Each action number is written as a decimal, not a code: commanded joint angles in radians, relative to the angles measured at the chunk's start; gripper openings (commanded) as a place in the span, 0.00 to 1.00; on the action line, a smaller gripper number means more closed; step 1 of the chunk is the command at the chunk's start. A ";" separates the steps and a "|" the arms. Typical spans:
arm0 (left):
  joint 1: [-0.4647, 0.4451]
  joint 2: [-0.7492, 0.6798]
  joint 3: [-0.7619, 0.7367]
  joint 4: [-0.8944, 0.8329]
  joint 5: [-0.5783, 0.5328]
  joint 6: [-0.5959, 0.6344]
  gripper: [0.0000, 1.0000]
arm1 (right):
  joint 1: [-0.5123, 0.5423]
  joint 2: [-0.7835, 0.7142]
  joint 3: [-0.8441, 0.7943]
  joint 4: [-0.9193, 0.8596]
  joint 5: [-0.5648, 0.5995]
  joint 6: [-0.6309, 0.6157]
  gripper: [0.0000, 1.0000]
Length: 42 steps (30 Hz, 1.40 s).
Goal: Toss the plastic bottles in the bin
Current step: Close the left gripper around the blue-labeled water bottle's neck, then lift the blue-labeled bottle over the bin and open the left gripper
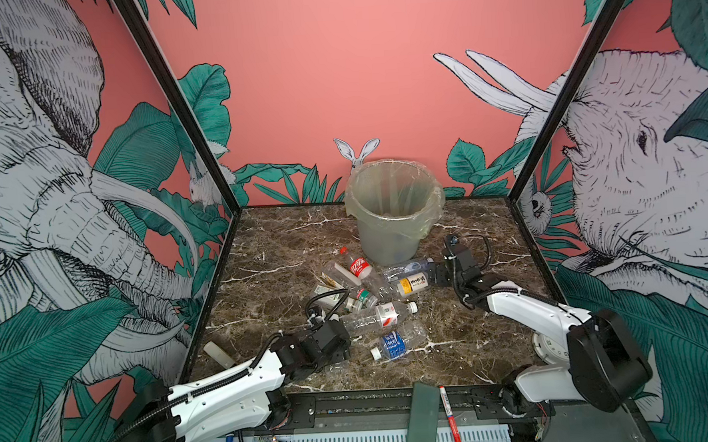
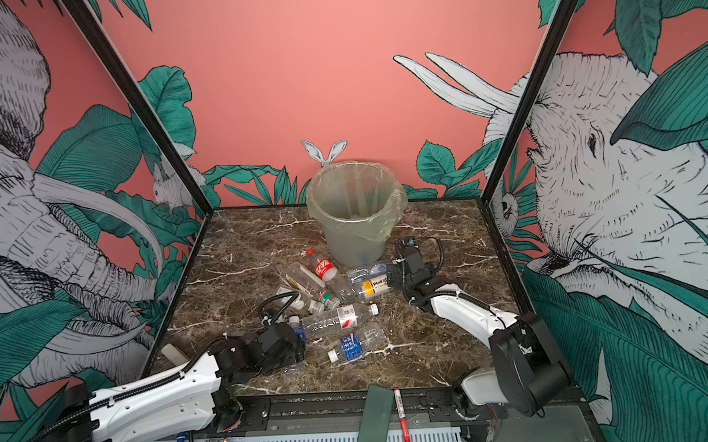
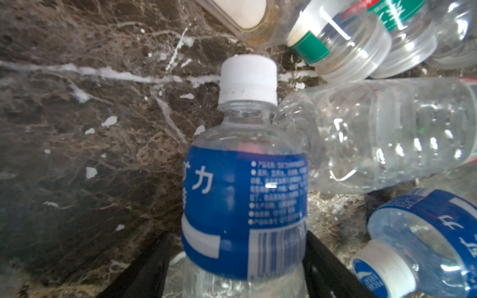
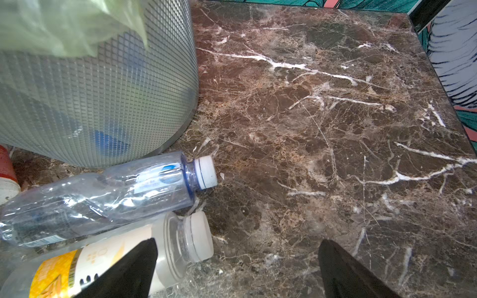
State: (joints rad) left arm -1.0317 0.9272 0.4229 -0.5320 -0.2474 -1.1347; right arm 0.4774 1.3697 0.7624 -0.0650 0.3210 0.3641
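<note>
Marble tabletop (image 1: 270, 243); blue "力" bottle (image 3: 245, 196)

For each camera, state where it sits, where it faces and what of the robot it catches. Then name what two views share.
Top views: high at the front, looking down at the marble table, bin and bottles; both arms show.
Left wrist: low, along the left claw, which flanks a blue-label bottle.
Right wrist: low, past the open right claw toward the bin's base and a yellow-label bottle.
Shared: right wrist and top views both show bin and yellow-label bottle.
</note>
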 commanded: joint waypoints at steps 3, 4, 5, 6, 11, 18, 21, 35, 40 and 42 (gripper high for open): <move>-0.005 0.035 0.006 -0.022 -0.026 0.029 0.79 | -0.002 0.005 0.032 0.009 0.001 0.012 0.99; -0.005 0.039 0.008 -0.020 -0.026 0.031 0.79 | -0.001 0.005 0.032 0.008 0.002 0.012 0.99; -0.005 0.045 0.009 -0.018 -0.025 0.032 0.79 | -0.002 0.006 0.032 0.008 0.001 0.012 0.99; -0.005 0.052 0.009 -0.016 -0.024 0.034 0.79 | -0.002 0.005 0.032 0.009 0.001 0.012 0.99; -0.005 0.076 0.020 -0.027 -0.026 0.046 0.72 | -0.002 0.007 0.033 0.009 0.000 0.012 0.99; -0.005 0.071 0.031 -0.053 -0.041 0.059 0.61 | -0.003 0.009 0.034 0.010 -0.002 0.012 1.00; -0.005 0.053 0.030 -0.076 -0.054 0.061 0.60 | -0.002 0.010 0.034 0.009 -0.003 0.013 1.00; -0.005 -0.186 -0.020 -0.093 -0.154 0.201 0.58 | -0.002 0.014 0.035 0.008 -0.005 0.012 0.99; -0.005 -0.237 -0.036 -0.043 -0.152 0.309 0.57 | -0.001 0.015 0.034 0.008 0.000 0.012 0.99; -0.005 -0.247 -0.035 -0.022 -0.160 0.365 0.57 | -0.002 0.016 0.035 0.008 0.000 0.012 0.99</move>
State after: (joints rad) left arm -1.0317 0.6991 0.3973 -0.5926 -0.3687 -0.8658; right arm 0.4778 1.3792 0.7666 -0.0654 0.3168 0.3668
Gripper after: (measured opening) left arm 0.572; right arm 0.994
